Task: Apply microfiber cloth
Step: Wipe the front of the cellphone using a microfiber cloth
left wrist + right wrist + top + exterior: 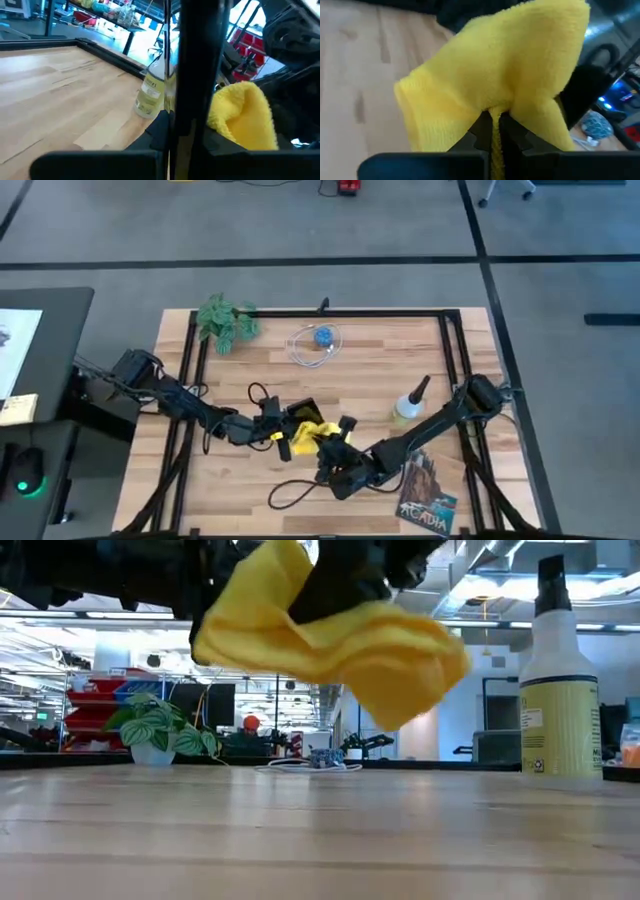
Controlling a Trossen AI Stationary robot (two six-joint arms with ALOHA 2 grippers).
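Right tool (495, 131) pinches the microfiber cloth (490, 70) aloft (left tool (272, 426) beside it, grip unclear).

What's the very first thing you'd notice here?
The bright yellow microfiber cloth, hanging in the air above the middle of the wooden table, pinched by the right gripper. The left gripper holds a black smartphone right beside it. A spray bottle stands off to the right.

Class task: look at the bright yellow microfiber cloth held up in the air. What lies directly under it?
In the low view, only bare wooden tabletop shows beneath the bright yellow microfiber cloth, which hangs clear, pinched by the right gripper. From above, the cloth hides that spot.
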